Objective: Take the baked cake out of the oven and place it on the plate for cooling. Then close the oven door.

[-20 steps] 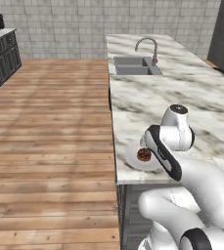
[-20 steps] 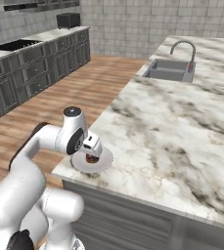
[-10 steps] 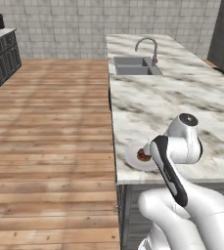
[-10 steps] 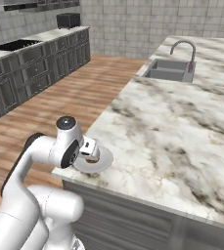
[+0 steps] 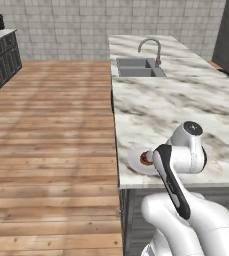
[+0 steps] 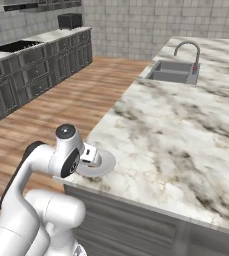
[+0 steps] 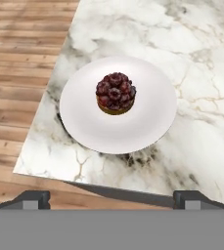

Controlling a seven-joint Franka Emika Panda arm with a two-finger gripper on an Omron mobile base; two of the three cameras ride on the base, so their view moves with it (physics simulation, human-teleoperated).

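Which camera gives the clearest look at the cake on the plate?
The hand view: the baked cake sits unobstructed near the middle of the plate, seen from above. In the left base view it is a small speck beside the arm; in the right base view the hand blocks it.

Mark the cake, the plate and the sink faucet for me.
baked cake (image 7: pixel 116 93), hand view, its berry-covered top.
plate (image 7: pixel 147 122), hand view, bare surface beside the cake.
faucet (image 5: pixel 156 46), left base view, curved spout.
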